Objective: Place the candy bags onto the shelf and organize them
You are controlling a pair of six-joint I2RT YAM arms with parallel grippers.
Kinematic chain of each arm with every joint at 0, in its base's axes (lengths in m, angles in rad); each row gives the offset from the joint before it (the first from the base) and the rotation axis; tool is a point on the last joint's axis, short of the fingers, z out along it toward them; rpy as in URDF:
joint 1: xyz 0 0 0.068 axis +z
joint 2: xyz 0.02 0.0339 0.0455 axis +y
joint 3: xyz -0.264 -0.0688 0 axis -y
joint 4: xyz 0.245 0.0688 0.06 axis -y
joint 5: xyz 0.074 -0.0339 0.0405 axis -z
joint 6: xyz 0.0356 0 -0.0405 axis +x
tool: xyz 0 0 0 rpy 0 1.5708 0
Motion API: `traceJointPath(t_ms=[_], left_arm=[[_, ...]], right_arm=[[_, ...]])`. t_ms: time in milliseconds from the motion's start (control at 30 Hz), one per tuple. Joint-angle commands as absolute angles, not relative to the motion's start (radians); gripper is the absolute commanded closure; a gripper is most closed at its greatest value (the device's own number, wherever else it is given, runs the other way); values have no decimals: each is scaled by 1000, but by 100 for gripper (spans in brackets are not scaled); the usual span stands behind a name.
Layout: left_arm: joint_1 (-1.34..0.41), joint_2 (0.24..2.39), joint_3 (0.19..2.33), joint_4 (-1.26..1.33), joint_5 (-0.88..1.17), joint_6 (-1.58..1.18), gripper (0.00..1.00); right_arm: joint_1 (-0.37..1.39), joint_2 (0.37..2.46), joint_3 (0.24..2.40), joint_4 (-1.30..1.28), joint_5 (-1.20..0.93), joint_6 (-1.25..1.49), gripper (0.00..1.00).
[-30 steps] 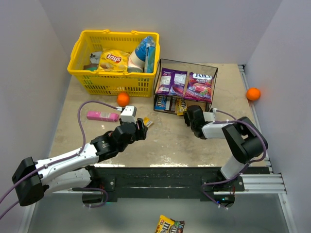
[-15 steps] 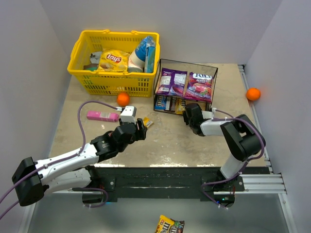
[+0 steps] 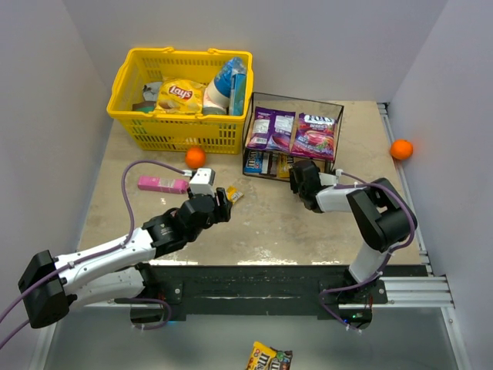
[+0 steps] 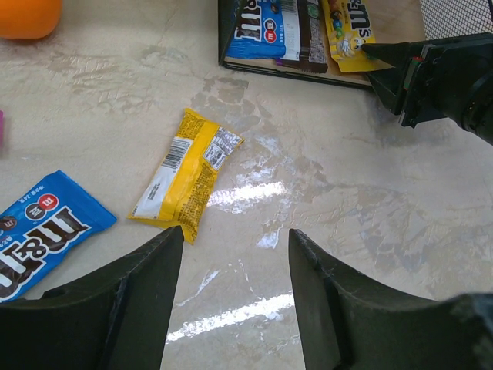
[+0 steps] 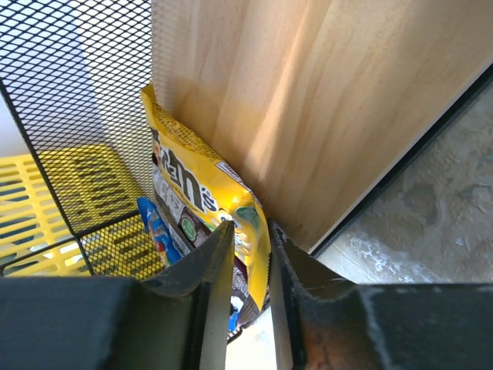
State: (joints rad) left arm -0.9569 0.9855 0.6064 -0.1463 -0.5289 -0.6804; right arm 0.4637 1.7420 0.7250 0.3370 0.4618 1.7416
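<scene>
While the right hand sat at the open front of the shelf, at its lower tier, its fingers stood a narrow gap apart. The edge of a shelved yellow packet showed in that gap; whether they touched it could not be told. The left hand hung over the desk, fingers wide apart and empty, with a loose yellow packet lying flat just ahead of them and a loose blue packet to its left. Only the top view showed the two purple bags side by side on the upper board. The left wrist view made out a shelved blue packet and a brown packet in the lower tier.
</scene>
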Motion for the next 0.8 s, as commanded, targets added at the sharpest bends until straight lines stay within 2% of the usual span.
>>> traceJointPath(t_ms=[0, 133, 367, 767], left_arm=[[-956, 971, 595, -129, -565, -689, 38], [-954, 977, 595, -126, -565, -687, 38], [-953, 985, 595, -121, -560, -692, 38], [-896, 1077, 601, -138, -496, -756, 36]], right_arm=[[482, 1726, 735, 368, 453, 1661, 70], [489, 1697, 724, 359, 442, 1628, 68], [495, 1615, 655, 345, 396, 1589, 54], [515, 1355, 496, 299, 318, 1413, 48]])
